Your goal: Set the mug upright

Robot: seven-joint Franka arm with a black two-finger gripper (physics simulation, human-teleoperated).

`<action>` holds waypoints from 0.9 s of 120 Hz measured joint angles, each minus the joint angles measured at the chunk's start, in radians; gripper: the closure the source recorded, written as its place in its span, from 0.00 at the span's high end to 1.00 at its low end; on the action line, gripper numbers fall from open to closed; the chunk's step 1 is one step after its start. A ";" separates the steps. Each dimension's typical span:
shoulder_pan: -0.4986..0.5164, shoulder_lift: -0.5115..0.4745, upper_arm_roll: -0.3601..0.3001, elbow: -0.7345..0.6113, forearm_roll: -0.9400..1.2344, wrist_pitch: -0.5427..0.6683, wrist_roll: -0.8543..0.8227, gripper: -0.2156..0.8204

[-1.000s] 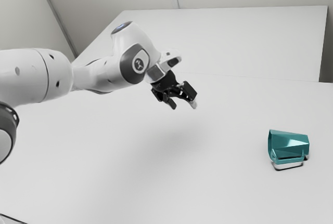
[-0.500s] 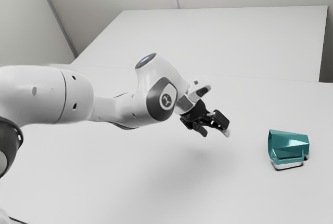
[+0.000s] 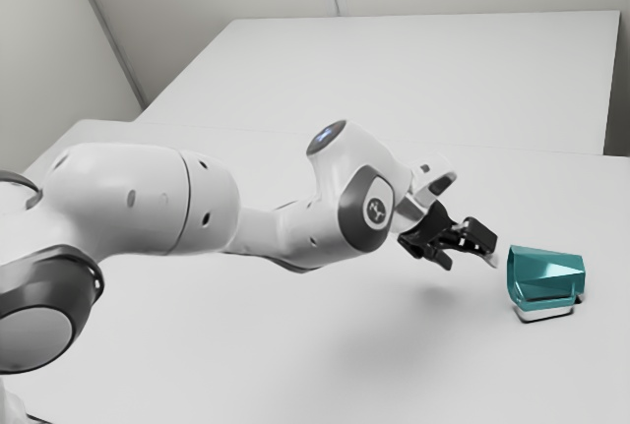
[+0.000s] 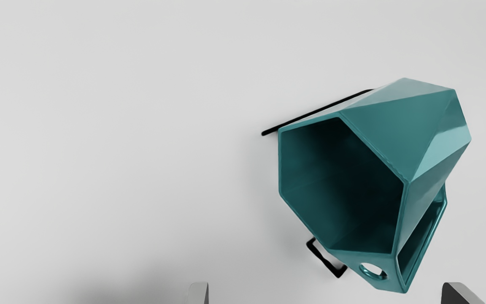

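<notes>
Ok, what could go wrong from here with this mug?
The open black two-finger pincer is off-centre to the faceted teal mug, so one finger might bump it on approach.

The mug lies on its side, mouth toward the pincer; gripped by the rim, it could swing when raised.

Its angular teal handle juts out and may snag a finger.

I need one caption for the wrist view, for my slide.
Teal mug lying on its side on a white table, mouth facing the camera, gripper open.

White arm [image 3: 118,193] — grey joint caps [image 3: 357,224]
</notes>
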 joint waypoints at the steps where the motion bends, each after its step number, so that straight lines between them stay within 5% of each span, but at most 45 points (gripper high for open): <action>1: 0.000 0.002 0.000 0.000 -0.002 0.001 0.000 0.79; 108: -0.059 0.212 -0.018 0.233 -0.058 0.109 -0.004 0.73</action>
